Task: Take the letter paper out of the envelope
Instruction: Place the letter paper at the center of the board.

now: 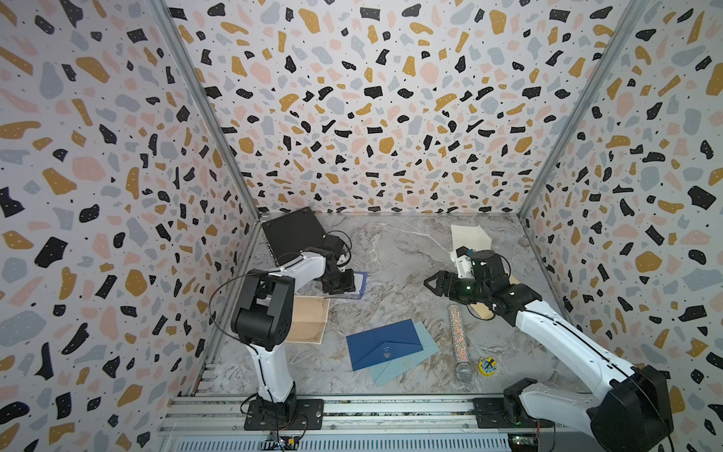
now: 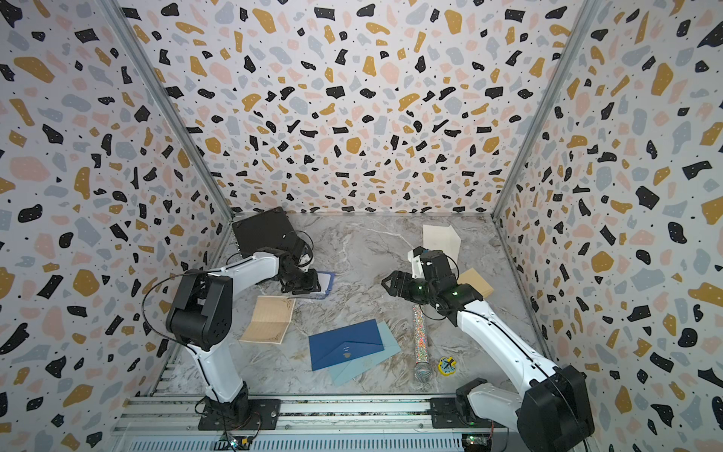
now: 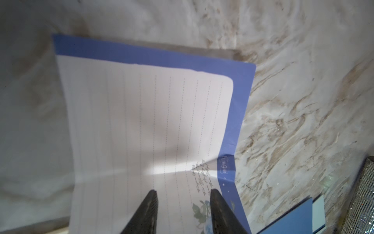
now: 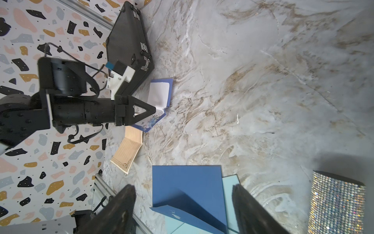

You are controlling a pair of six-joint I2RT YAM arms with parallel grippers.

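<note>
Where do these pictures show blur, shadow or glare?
Left wrist view: the letter paper blurs on one side, with shadow and a bright streak at its fold. Right wrist view: the fingers of the right gripper are unfocused; the glitter microphone sparkles. Both top views: even light, no glare.

We see soft, even light from above in both top views, faint shadows on the counter (image 1: 391, 250), walls (image 1: 98, 156) bowed toward the edges. In the left wrist view the letter paper (image 3: 141, 121) carries a grey shadow and a bright glare band; the left end effector (image 3: 183, 191) is dark and blurred.
</note>
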